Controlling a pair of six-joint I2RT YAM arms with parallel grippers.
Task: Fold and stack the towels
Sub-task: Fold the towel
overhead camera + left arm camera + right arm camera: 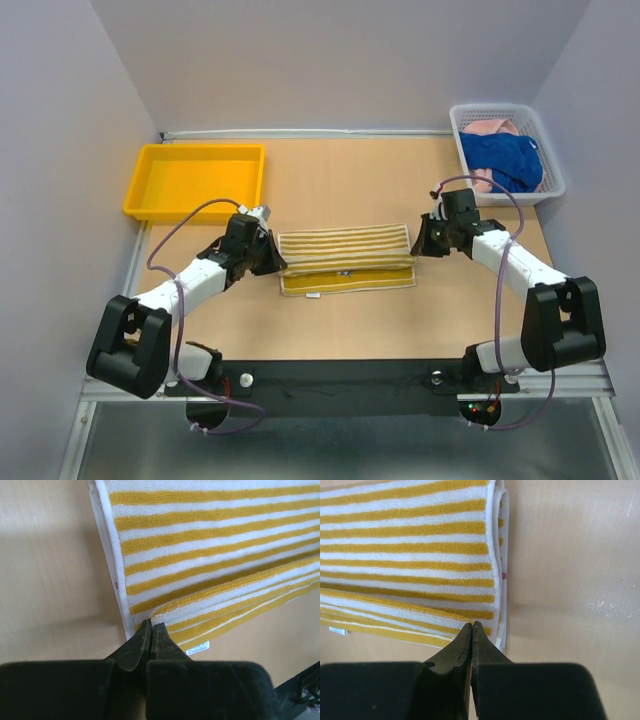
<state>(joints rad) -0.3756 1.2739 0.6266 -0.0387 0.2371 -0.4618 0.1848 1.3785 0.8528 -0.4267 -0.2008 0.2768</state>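
My light wooden table (340, 320) fills the space between plain pale walls. At its far left corner sits a shallow yellow plastic tray (190, 212). At the far right corner stands a white slotted plastic basket (553, 178).

The yellow-and-cream striped cloth towel (345, 250) lies flat in the middle of the table, between my two arms, with its long side running left to right. An upper layer is folded over a lower one, and the lower layer's near edge shows in front of it as a narrow yellow band.

The royal blue cloth towel (505, 160) is bunched inside the basket. The pale pink cloth towel (490, 127) lies crumpled under and behind it, mostly covered.

My left gripper (272, 262) is at the left end of the striped towel. In the left wrist view its black fingers are pressed together, and their tips pinch the near corner of the upper layer. My right gripper (418, 243) is at the right end. In the right wrist view it is likewise closed, its tips meeting on the near corner of that same layer.

A small white label (198, 648) sticks out from the lower layer's near edge, just beside my left fingertips.
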